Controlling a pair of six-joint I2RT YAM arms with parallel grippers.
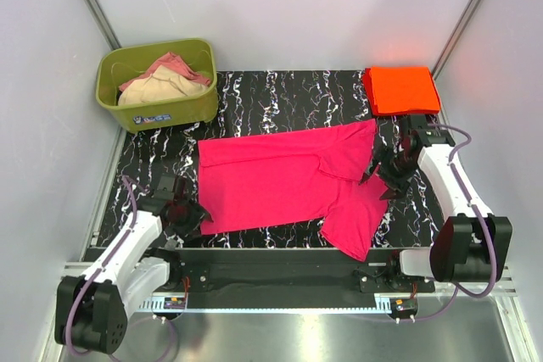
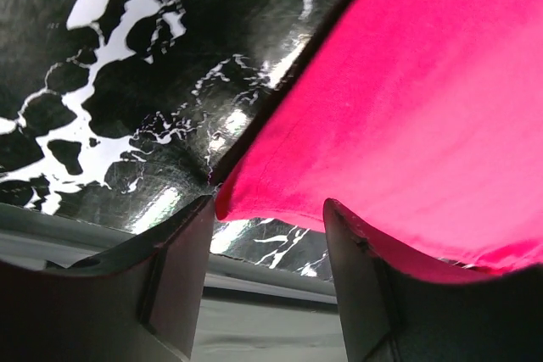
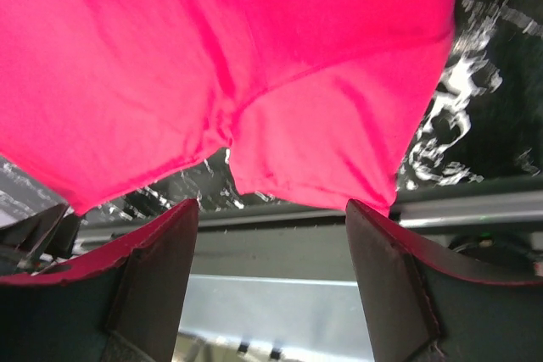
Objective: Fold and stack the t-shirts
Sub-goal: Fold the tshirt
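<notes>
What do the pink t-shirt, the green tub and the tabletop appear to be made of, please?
Pink t-shirt: soft matte cloth, it creases and drapes.
Green tub: probably moulded plastic, smooth, faint sheen.
Tabletop: glossy black marble-patterned sheet, reflecting light.

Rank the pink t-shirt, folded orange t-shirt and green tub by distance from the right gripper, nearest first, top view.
From the right gripper:
1. pink t-shirt, beside it, mid-table.
2. orange t-shirt, folded, far right corner.
3. green tub, far left corner.
</notes>
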